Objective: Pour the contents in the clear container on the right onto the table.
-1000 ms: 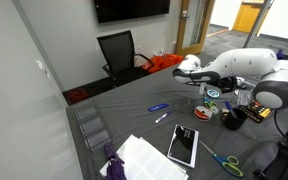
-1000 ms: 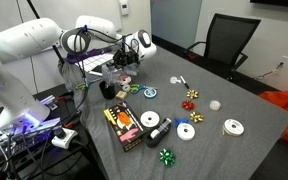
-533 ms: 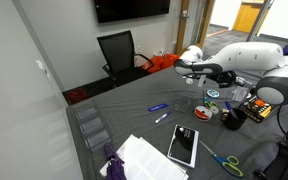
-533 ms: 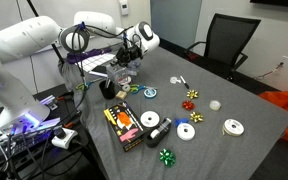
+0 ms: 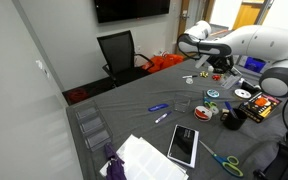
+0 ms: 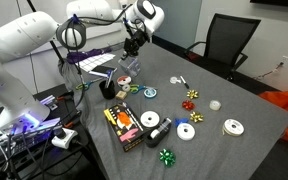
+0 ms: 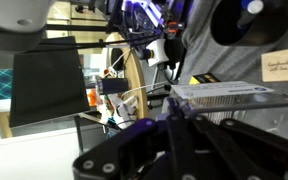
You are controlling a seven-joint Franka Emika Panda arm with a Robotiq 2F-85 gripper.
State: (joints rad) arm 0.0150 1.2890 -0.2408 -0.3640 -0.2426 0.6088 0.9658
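The gripper (image 6: 133, 47) hangs high above the table (image 6: 244, 110), we judge to clear the clutter. Its jaws stand nearly shut and carry something. What looks like the clear container (image 6: 125, 82) hangs in their grip, and we count five gift bows (image 6: 192, 97) and one black tablet (image 5: 182, 145).

- An office or lab room.
- A dark wall-mounted screen (image 5: 132, 9) hangs above a black swivel office chair (image 5: 118, 52).
- The grey table (image 5: 124, 115) is strewn with tape rolls (image 6: 233, 127), scissors (image 5: 224, 160) and papers (image 5: 144, 158).
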